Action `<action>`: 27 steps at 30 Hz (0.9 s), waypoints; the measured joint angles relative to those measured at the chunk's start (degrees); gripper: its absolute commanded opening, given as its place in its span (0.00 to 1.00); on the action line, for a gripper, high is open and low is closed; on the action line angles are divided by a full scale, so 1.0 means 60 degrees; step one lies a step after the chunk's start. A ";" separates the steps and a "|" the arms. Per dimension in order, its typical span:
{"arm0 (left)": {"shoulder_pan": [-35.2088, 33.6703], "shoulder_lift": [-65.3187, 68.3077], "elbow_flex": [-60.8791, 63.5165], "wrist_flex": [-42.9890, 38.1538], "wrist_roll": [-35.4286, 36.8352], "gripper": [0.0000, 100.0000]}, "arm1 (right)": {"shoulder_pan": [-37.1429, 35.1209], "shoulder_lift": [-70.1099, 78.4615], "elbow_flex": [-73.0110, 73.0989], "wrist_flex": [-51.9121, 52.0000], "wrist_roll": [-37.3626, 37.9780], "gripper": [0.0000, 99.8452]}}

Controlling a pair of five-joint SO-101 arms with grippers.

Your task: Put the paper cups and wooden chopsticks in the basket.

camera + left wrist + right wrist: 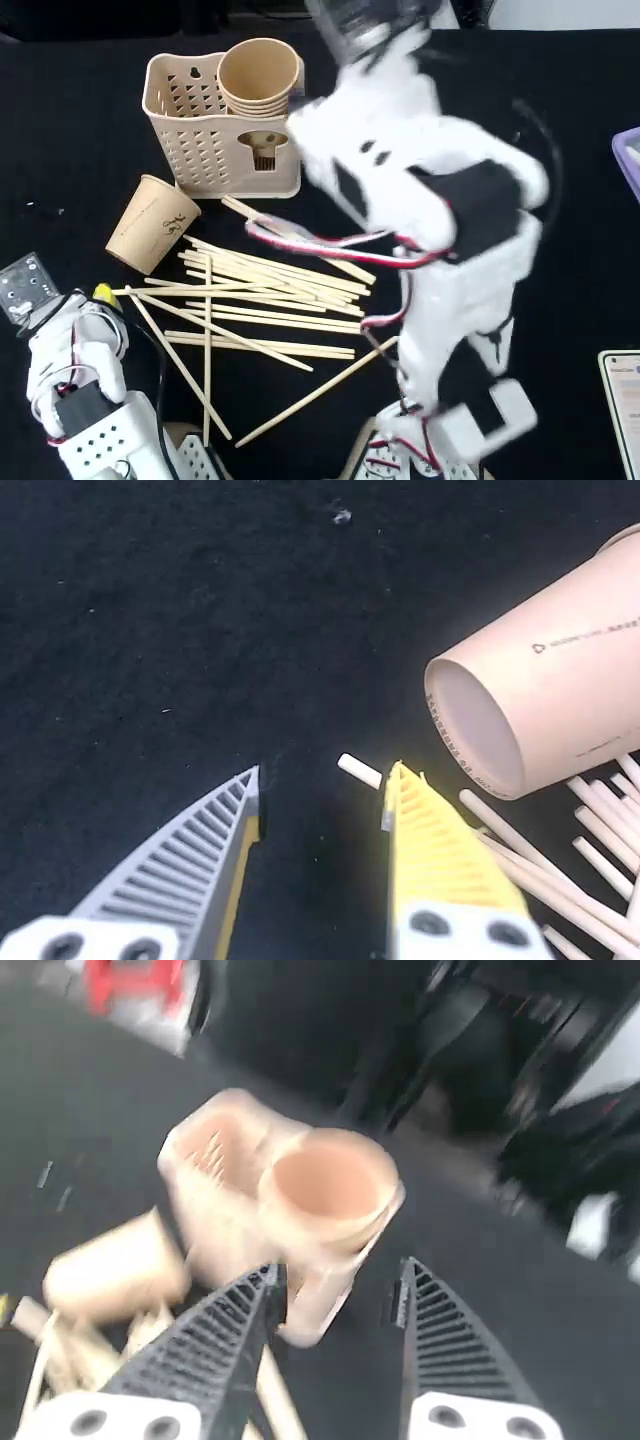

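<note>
Basket sits upper left in the high view, with a stack of paper cups inside. One loose paper cup is tipped over just below it, beside the wooden chopsticks scattered mid-frame on the black worktop. Left claw is parted and empty near that cup. Right claw gapes too, holding nothing.

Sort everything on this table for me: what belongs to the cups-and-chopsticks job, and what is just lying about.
For the job:
basket
stack of paper cups standing in the basket
single paper cup lying on its side near the basket
wooden chopsticks loose on the table

Lying about:
purple object at the right edge
printed card at the lower right edge
</note>
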 measured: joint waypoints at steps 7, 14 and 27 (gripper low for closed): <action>-0.0249 0.0000 -0.0220 -0.0703 -0.0015 0.20 | -0.0659 -0.2139 0.6491 -0.0777 0.1231 0.18; -0.0396 0.0000 -0.1333 -0.0967 -0.0923 0.20 | 0.0542 -0.4557 1.1883 -0.3150 0.1597 0.18; 0.0967 0.2344 -0.3736 -0.0967 -0.0982 0.20 | 0.1216 -0.6110 1.8374 -0.8234 -0.0088 0.18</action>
